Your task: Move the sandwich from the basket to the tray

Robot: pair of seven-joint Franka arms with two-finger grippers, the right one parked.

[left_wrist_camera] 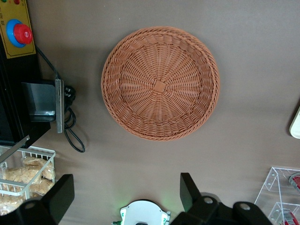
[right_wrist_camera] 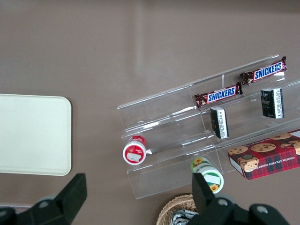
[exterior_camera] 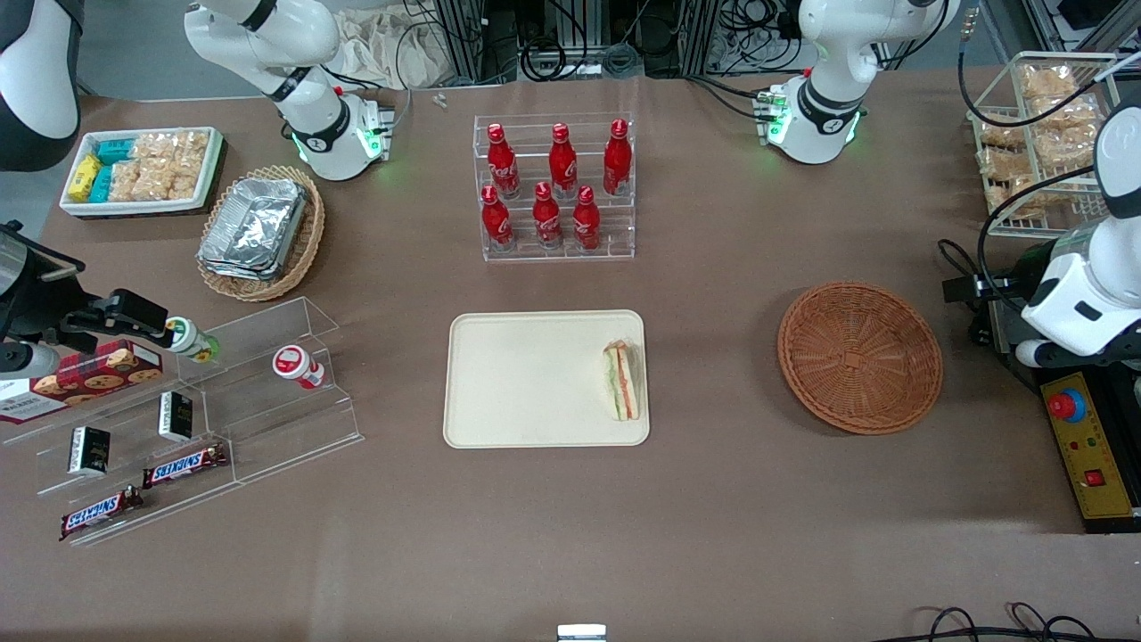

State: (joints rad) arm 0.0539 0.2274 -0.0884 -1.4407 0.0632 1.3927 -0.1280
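Keep claw [left_wrist_camera: 124, 194] opened and empty, high above bare basket [exterior_camera: 860, 357], leaving sandwich [exterior_camera: 621, 381] undisturbed at tray [exterior_camera: 526, 383] edge nearest basket.

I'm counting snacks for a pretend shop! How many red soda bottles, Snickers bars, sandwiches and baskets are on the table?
Red soda bottles: 6
Snickers bars: 2
Sandwich, lying on the tray: 1
Wicker baskets: 2, the basket and the tan one with foil trays
Total: 11
The gripper hangs open above the basket.
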